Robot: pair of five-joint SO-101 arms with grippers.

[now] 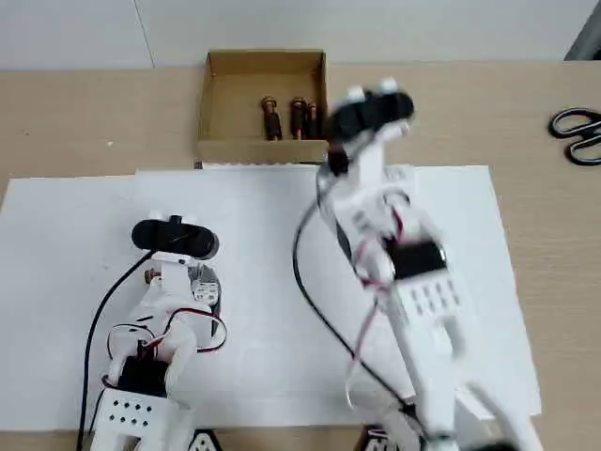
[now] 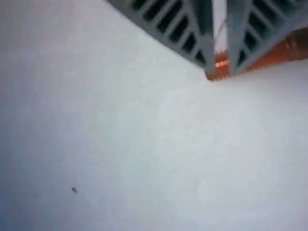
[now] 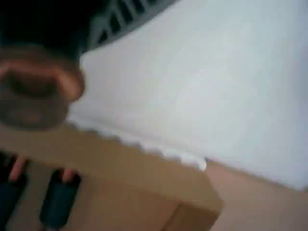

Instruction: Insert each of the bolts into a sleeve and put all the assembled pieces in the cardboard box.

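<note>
From above, the left jaws (image 1: 155, 276) hung over the white paper (image 1: 263, 282) on the bench (image 1: 75, 122), with a copper-coloured bolt (image 1: 149, 275) at their tips. The right jaws (image 1: 331, 162) were at the near right corner of the cardboard box (image 1: 218, 103), well apart from the left jaws. Assembled pieces (image 1: 271, 118) lay in the box just beyond the right jaws, and scissors (image 1: 577, 134) lay far off to their right. In the left wrist view, the left jaws were almost pressed together above the bolt, whose end poked out past their tips over the paper. In the right wrist view, a blurred round brown shape (image 3: 33, 91) sat right against the right jaws; whether they were spread or gripping it could not be told. Past them ran the box wall, with two dark-sleeved pieces inside.
</note>
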